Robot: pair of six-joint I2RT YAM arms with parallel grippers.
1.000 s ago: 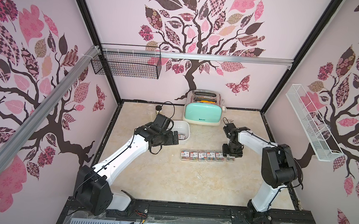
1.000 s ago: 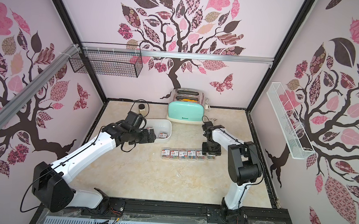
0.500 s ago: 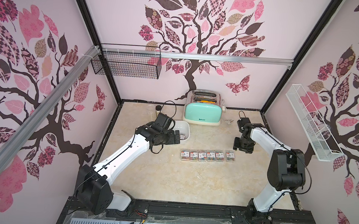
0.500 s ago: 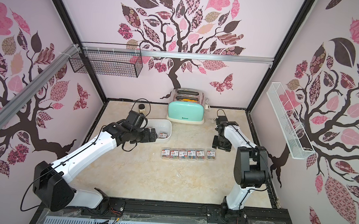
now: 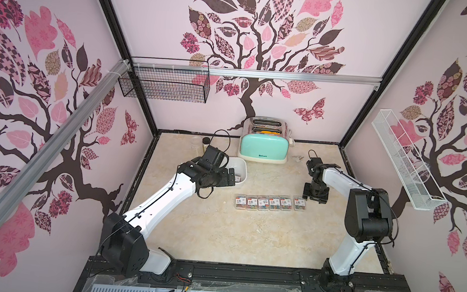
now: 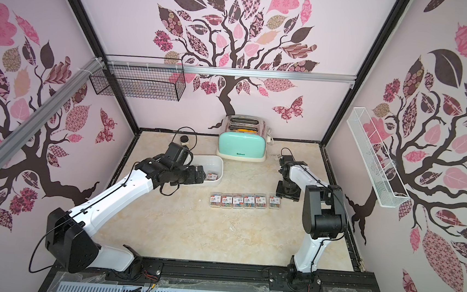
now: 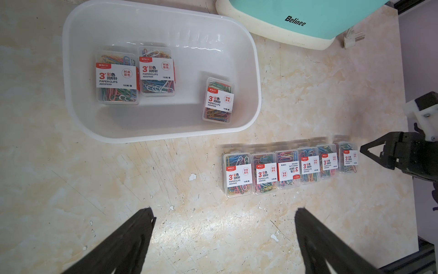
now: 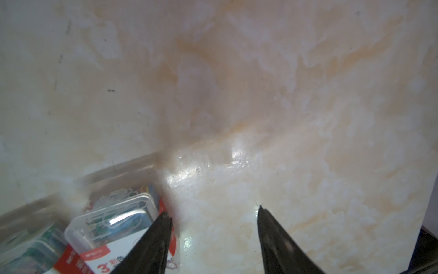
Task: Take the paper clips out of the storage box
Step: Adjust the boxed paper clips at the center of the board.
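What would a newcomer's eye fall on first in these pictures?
Probably the pink tree decals on the walls, then the mint-green toaster by the back wall. Next, the row of six paper clip cases mid-table, and three more cases inside the white storage box.

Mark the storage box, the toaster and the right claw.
storage box (image 7: 166,113): left wrist view, bare floor.
toaster (image 5: 263,149): in a top view, mint front.
right claw (image 8: 213,211): right wrist view, midway between fingertips.

Glossy white plastic storage box (image 7: 151,123); paper clips (image 7: 237,174) in clear plastic.
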